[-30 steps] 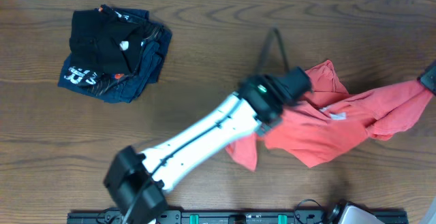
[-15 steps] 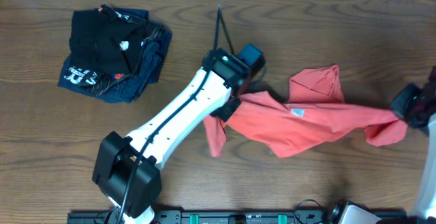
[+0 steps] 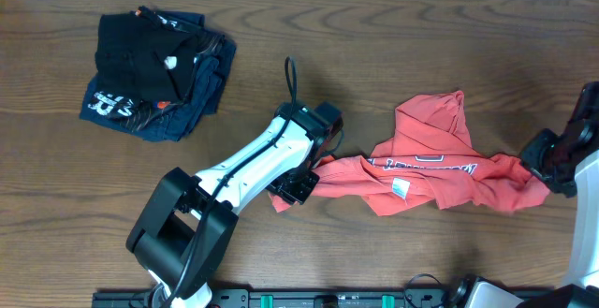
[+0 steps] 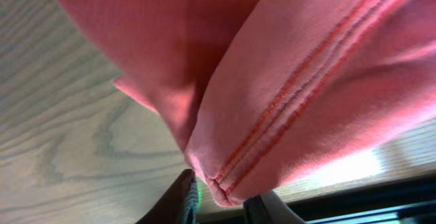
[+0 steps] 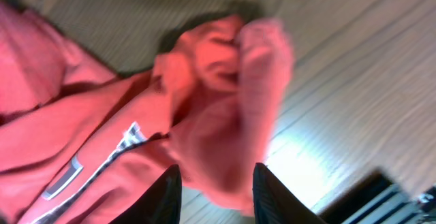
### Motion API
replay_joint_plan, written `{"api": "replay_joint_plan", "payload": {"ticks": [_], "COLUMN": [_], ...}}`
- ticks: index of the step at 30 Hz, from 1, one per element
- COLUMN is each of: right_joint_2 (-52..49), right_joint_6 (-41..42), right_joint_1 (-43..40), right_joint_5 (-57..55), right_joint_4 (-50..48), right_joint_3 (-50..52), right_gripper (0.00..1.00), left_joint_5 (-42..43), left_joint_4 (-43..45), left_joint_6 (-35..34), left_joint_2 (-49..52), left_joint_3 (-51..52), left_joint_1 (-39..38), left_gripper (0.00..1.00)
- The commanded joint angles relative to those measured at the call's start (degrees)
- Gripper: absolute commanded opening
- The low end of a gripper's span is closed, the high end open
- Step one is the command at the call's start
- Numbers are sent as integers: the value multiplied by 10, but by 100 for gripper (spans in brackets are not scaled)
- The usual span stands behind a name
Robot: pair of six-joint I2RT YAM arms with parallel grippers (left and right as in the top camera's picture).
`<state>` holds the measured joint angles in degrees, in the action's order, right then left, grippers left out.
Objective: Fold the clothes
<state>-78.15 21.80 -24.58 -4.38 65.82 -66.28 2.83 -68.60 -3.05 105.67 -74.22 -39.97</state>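
Note:
The coral-red T-shirt (image 3: 430, 172) lies stretched in a long band across the table's right half, with white lettering and its white neck tag (image 3: 400, 188) showing. My left gripper (image 3: 301, 184) is opening on the shirt's left end. In the left wrist view the stitched hem (image 4: 272, 81) sits loose between the fingers (image 4: 221, 200), just above the wood. My right gripper (image 3: 547, 168) is open over the shirt's bunched right end. In the right wrist view the cloth (image 5: 204, 115) fills the gap between the fingers (image 5: 214, 197).
A folded black garment on a folded navy garment with white lettering (image 3: 154, 74) sits at the back left. The left arm (image 3: 253, 163) lies diagonally across the table's middle. The table's front edge (image 3: 328, 294) runs along the bottom.
The left gripper has carried its end of the shirt left and toward the front. The right gripper came inward and lower. The shirt went from raised and taut to slack on the table.

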Motion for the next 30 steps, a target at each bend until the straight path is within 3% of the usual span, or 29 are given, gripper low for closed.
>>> {"api": "replay_joint_plan", "payload": {"ticks": [1,6,15,20,22,26,30], "right_joint_2": [2,2,2,2,2,2,2], "right_joint_6": [4,3,-130,-131,-131,-130,-122], "right_joint_1": [-1,-1,-1,-1,-1,-1,-1], "right_joint_5": [85,151,316,316,316,316,316], "right_joint_4": [4,-24,-146,-123,-123,-143,-157], "right_joint_3": [24,103,193,200,208,212,212], "right_gripper": [30,25,27,30,30,30,31], "left_joint_5": [8,8,9,11,15,74,144], "left_joint_4": [3,6,21,86,113,189,240], "left_joint_6": [-7,-7,-7,-7,-7,7,67], "left_joint_2": [3,3,-47,-84,-84,-68,-40], "left_joint_3": [-2,-2,-32,-34,-34,-24,-24], "left_joint_1": [0,0,0,0,0,-4,-25], "left_gripper": [27,27,29,44,54,63,67]}}
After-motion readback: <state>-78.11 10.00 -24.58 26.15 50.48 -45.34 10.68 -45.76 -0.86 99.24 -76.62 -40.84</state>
